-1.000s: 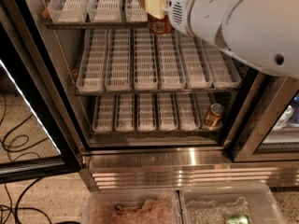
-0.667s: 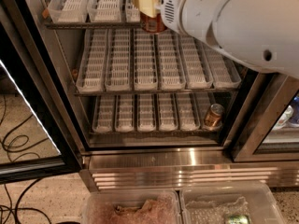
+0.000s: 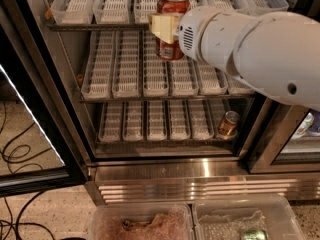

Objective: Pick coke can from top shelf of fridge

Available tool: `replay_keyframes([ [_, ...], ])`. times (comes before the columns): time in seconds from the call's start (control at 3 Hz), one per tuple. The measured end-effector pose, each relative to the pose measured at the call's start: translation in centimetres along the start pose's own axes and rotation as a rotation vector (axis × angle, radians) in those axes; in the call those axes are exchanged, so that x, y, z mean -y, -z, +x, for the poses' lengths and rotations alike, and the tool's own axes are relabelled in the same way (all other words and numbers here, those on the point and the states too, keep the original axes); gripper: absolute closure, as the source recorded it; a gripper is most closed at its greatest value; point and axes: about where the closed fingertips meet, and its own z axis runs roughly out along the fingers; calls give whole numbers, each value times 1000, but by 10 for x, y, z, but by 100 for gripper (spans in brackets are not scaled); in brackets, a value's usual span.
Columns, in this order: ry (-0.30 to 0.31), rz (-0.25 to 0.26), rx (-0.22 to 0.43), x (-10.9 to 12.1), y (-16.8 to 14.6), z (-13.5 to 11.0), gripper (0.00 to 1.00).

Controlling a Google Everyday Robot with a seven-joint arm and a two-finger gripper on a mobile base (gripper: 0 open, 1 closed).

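Jaws are closed on the red aluminium coke can [image 3: 172, 4] with its silver top rim. One cream, blocky plastic finger [image 3: 161, 27] presses flat against the can's front, and the other is hidden behind it. The gripper [image 3: 169, 28] sits at the front edge of the top shelf [image 3: 95, 27], a dark metal rack carrying white slotted plastic lane trays, about midway along its width. A smooth, rounded white arm [image 3: 260, 49] reaches in from the right edge.

The can stands upright with its long axis near vertical and its rim up. Its cylindrical body crosses the shelf's front rail, so its lower part shows against the ribbed trays of the middle rack [image 3: 125, 74].

The stainless-steel fridge [image 3: 200, 176] has a ribbed, glossy base. A copper-gold can [image 3: 228, 124] stands upright at the right end of the lowest rack [image 3: 150, 121]. Two clear plastic bins [image 3: 240, 216] lie below the base.
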Motion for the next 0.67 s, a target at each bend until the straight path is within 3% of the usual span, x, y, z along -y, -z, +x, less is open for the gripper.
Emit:
replay_keyframes([
  [0.67, -19, -6, -14, -2, 5, 4, 100],
])
